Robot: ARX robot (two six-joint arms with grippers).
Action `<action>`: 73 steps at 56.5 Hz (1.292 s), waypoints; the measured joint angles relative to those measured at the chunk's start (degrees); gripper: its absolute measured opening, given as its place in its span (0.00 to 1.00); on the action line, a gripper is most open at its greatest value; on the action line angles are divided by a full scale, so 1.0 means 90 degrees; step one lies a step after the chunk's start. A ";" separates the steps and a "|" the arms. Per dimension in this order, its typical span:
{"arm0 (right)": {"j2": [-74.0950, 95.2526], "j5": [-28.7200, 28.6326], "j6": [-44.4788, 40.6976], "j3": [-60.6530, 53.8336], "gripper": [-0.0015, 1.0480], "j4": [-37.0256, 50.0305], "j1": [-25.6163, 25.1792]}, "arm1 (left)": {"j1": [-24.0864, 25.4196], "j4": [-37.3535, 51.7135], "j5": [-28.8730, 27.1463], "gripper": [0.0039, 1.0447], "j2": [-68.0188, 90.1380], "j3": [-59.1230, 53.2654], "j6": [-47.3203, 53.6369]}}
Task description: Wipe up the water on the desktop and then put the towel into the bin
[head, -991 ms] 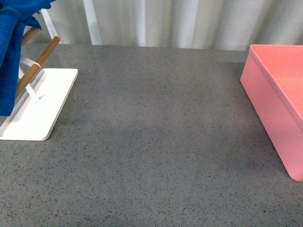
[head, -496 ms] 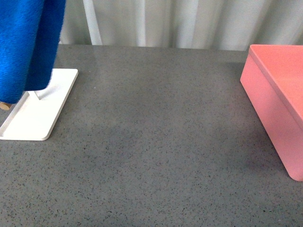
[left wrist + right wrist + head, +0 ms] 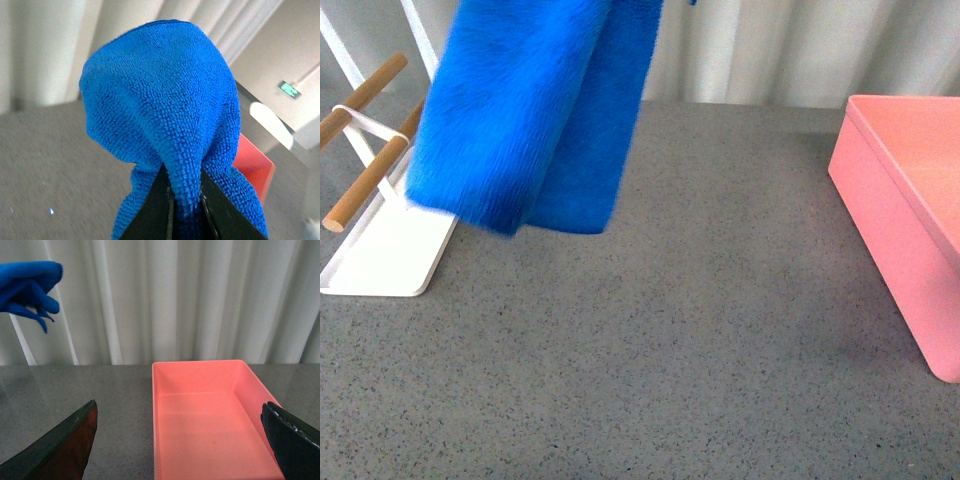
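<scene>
1. Left gripper (image 3: pixel 185 202): the jaws are nearly closed and pinch a gathered fold of the towel (image 3: pixel 160 100). The left wrist view shows the cloth bulging out beyond the two dark fingers (image 3: pixel 162 210). The gripper itself is out of the front view.
2. Towel (image 3: pixel 535 120): it is held in the air over the far left part of the desktop (image 3: pixel 670 340). It hangs as a doubled blue sheet that slants down toward the left. Its lower edge is blurred in the front view. That edge overlaps the right side of the white tray (image 3: pixel 380 265), and I cannot tell whether it touches anything.
3. Right gripper (image 3: pixel 177 440): the jaws stand wide apart and hold nothing. The bin (image 3: pixel 197 363) shows between the two fingers, further off. Only a corner of the towel (image 3: pixel 30 280) appears in this view, high up and to the far left.
4. Bin (image 3: pixel 895 215): it stands on the desktop at the right edge, well apart from the towel. The right wrist view shows its pink inside with nothing in it.
5. Tray: it lies flat at the far left. Two wooden bars (image 3: pixel 365 185) are carried on white supports above it.
6. Background: a pale pleated curtain (image 3: pixel 770 50) hangs behind the far edge of the desktop.
</scene>
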 joint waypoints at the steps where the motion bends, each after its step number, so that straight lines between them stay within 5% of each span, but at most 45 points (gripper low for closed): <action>1: 0.0000 -0.0027 0.0000 0.0000 0.93 0.0000 0.0000 | 0.0010 -0.0015 0.0005 0.05 0.0029 -0.0005 0.0000; 7: 0.0017 0.0017 0.0005 -0.0002 0.93 -0.0007 0.0000 | 0.0255 -0.0792 0.0364 0.05 -0.0187 -0.0454 0.0019; 25: -0.0002 0.0000 0.0000 -0.0002 0.93 -0.0007 0.0000 | 0.0454 -0.0811 0.0376 0.05 -0.0818 -0.0393 0.0027; 29: 0.0850 -0.1251 0.0029 0.0308 0.93 -0.0410 -0.0214 | 0.0432 -0.0811 0.0381 0.05 -0.0780 -0.0396 0.0027; 36: 0.4490 -0.2353 0.0284 0.1275 0.93 0.2011 -0.0129 | 0.0410 -0.0811 0.0408 0.05 -0.0787 -0.0396 0.0029; 41: 0.6271 -0.2715 0.0437 0.2064 0.93 0.2832 0.0087 | 0.0442 -0.0811 0.0389 0.05 -0.0787 -0.0393 0.0029; 52: 0.8935 -0.3351 0.1217 0.3820 0.93 0.3028 0.0852 | 0.0423 -0.0811 0.0406 0.05 -0.0787 -0.0396 0.0029; 73: 1.1047 -0.3432 0.2885 0.5445 0.93 0.4432 0.1940 | 0.0425 -0.0811 0.0396 0.05 -0.0787 -0.0396 0.0029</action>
